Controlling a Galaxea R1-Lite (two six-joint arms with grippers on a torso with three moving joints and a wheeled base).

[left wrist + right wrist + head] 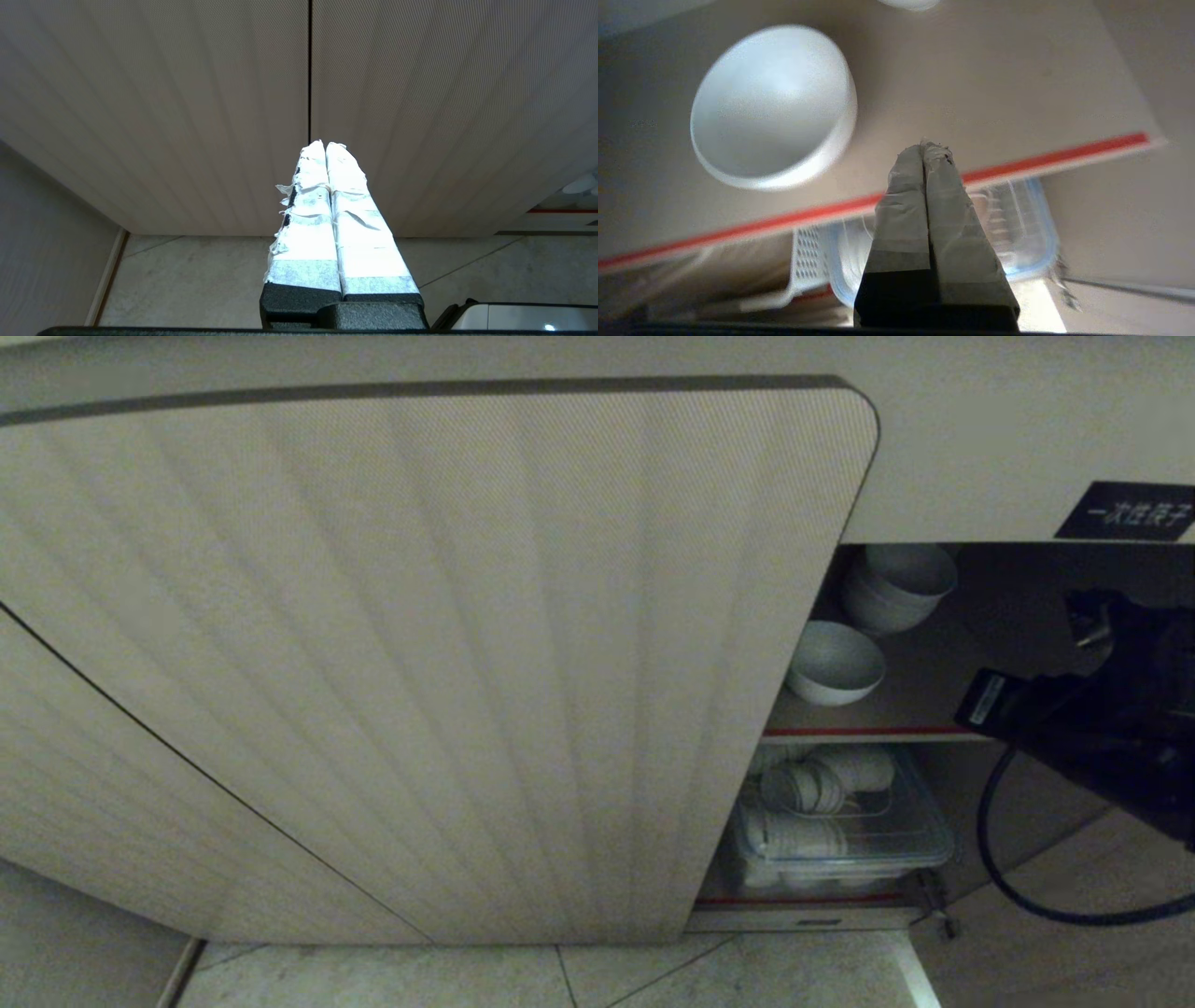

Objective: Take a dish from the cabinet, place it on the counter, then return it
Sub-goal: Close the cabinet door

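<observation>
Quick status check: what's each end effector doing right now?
Left end effector: shut, holding nothing, in front of the closed cabinet door.
Right end effector: shut, empty, at the shelf edge beside the dish.

Dim, soft head view; glaring left wrist tape.

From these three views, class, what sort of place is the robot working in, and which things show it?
Probably a kitchen or canteen storage area: a low ribbed-door cabinet stands open, with a single white bowl and stacked bowls on a red-edged shelf, and a clear tub of dishes below.
</observation>
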